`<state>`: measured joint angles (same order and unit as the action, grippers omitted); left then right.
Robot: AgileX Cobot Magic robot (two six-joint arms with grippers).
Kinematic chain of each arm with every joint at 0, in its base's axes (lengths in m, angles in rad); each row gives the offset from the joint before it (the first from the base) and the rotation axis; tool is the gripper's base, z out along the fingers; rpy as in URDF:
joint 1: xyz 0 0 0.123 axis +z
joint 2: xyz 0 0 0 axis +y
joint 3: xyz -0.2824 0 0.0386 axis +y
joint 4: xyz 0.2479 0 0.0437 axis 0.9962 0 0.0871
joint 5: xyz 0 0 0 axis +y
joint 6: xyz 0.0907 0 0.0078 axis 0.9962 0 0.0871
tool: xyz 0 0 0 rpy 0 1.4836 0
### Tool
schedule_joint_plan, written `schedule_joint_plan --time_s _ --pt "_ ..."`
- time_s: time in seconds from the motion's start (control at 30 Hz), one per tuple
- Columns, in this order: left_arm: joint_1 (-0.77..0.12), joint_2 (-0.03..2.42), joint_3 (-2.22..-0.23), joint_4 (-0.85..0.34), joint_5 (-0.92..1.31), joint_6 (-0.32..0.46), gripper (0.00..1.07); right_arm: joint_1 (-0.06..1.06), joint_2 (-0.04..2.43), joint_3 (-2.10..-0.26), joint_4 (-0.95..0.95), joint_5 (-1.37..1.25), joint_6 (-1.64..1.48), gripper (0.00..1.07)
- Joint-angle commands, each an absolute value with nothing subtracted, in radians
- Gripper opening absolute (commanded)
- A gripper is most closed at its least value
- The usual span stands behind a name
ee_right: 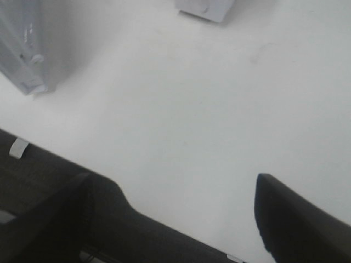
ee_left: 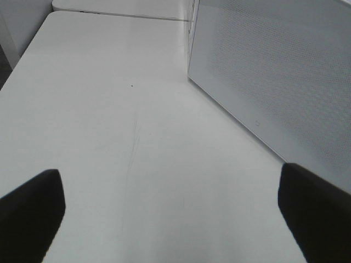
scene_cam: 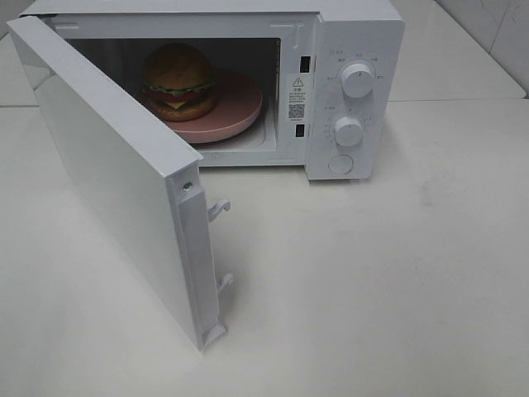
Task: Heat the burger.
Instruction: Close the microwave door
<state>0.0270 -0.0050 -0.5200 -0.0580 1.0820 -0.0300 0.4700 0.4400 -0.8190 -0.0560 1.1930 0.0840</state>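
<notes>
The burger (scene_cam: 178,80), with its glossy brown bun and green, red and yellow layers, sits on a pink round plate (scene_cam: 240,112) inside the white microwave (scene_cam: 355,33). The microwave door (scene_cam: 107,165) hangs wide open toward the front left. Neither gripper shows in the exterior high view. In the left wrist view my left gripper (ee_left: 170,219) is open over bare table, with the door's outer face (ee_left: 274,71) beside it. In the right wrist view my right gripper (ee_right: 186,216) is open and holds nothing, near the table's front edge.
Two round knobs (scene_cam: 357,79) (scene_cam: 348,131) and a round button (scene_cam: 340,164) sit on the microwave's right panel. The door's free end (ee_right: 27,55) with its latch hooks (scene_cam: 219,208) juts over the white table (scene_cam: 372,289). Dark floor lies beyond the table edge (ee_right: 33,175).
</notes>
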Motion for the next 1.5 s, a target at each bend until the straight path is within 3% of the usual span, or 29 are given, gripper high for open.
schedule_joint_plan --time_s 0.03,0.67,1.5 --pt "0.026 -0.028 -0.517 -0.063 1.067 -0.028 0.98 0.362 0.347 -0.811 -0.059 1.199 0.088 0.76" --pt "0.026 -0.028 -0.517 -0.063 1.067 -0.028 0.98 0.148 -0.032 -0.540 -0.053 1.117 0.082 0.76" --pt "0.026 -0.021 -0.517 -0.063 1.067 -0.028 0.98 0.142 -0.031 -0.497 -0.038 0.993 0.084 0.76"
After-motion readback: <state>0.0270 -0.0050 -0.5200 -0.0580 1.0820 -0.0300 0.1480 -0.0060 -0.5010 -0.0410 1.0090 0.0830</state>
